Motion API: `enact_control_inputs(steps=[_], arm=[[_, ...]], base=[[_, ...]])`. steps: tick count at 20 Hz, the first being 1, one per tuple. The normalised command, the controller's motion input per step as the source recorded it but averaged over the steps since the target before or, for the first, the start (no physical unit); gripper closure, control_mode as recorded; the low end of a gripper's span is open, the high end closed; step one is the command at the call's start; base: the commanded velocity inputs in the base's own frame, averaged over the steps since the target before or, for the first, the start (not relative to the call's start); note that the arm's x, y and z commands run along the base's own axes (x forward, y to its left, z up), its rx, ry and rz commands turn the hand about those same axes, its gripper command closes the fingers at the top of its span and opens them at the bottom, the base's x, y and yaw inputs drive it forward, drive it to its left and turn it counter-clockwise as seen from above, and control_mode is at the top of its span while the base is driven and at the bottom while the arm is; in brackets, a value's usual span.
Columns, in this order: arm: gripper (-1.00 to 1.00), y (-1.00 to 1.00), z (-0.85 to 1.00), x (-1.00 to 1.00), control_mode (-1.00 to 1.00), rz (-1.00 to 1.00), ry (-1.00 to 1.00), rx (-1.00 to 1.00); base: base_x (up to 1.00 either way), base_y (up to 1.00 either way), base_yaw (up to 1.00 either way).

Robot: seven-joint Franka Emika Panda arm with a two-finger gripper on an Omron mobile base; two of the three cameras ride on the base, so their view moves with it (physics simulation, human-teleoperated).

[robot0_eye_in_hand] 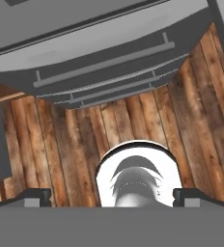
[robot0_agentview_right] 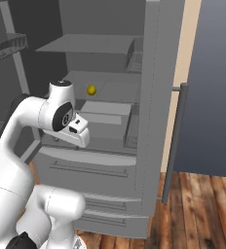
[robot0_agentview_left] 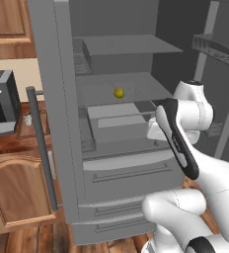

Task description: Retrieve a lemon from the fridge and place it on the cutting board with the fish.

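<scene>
Fridge doors are open. I see the lemon alone on a middle shelf, toward the front, above the inner drawer. My gripper is released, jaws spread wide, nothing between them. It points down at the wood floor in front of the fridge's bottom drawers. Lemon is well apart from it, higher up and deeper inside.

Tool downward-pointing, fingertips wide apart
</scene>
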Motion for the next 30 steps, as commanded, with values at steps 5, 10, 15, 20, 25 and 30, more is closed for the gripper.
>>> enact_control_inputs(steps=[5,10,15,20,25,30], arm=[[-1.00,0.00,0.00,0.15,1.00,0.00,-0.05,0.00],[-1.00,0.00,0.00,0.00,1.00,0.00,0.00,0.00],[-1.00,0.00,0.00,0.00,1.00,0.00,0.00,0.00],[-1.00,0.00,0.00,0.00,1.00,0.00,0.00,0.00],[-1.00,0.00,0.00,0.00,1.00,0.00,0.00,0.00],[-1.00,0.00,0.00,0.00,1.00,0.00,0.00,0.00]], base=[[0.08,0.00,0.00],[0.63,0.00,0.00],[0.68,0.00,0.00],[0.59,0.00,0.00],[0.48,0.00,0.00],[0.39,0.00,0.00]])
